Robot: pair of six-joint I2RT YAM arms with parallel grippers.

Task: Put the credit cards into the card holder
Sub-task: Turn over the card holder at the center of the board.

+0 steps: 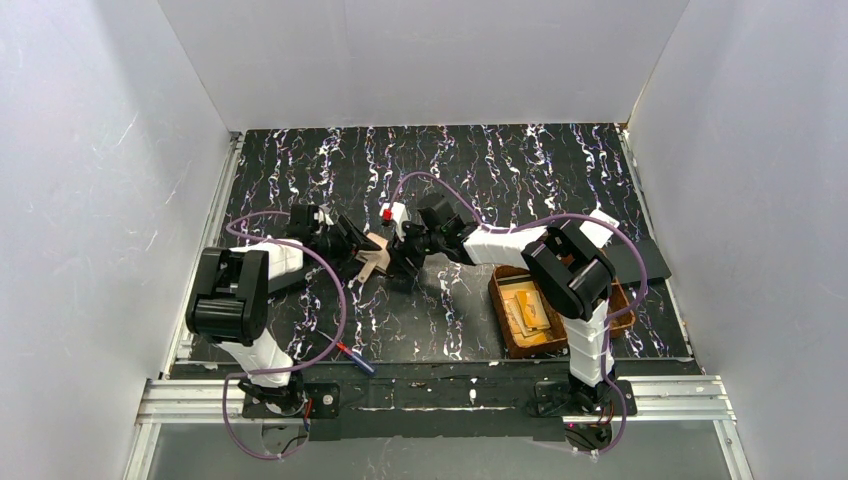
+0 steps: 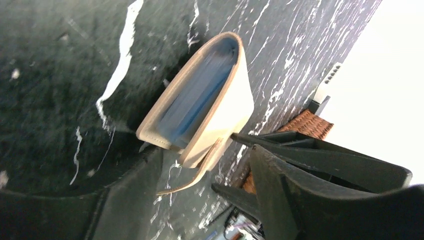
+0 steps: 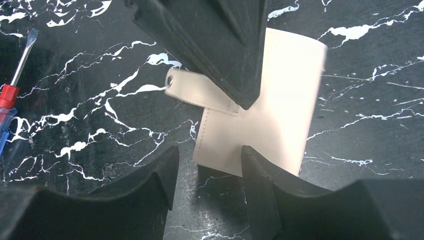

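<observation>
card holder mid-table, long axis left-right. right gripper at right end, jaws apart, unclamped. left gripper at left end, grip cannot tell.

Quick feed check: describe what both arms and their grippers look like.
The left arm and right arm both alternate white link shells with bulky black joint housings. A purple cable loops loosely along each. The left gripper and right gripper have matte black, wedge-shaped fingers, lightly scuffed, with no markings visible.
</observation>
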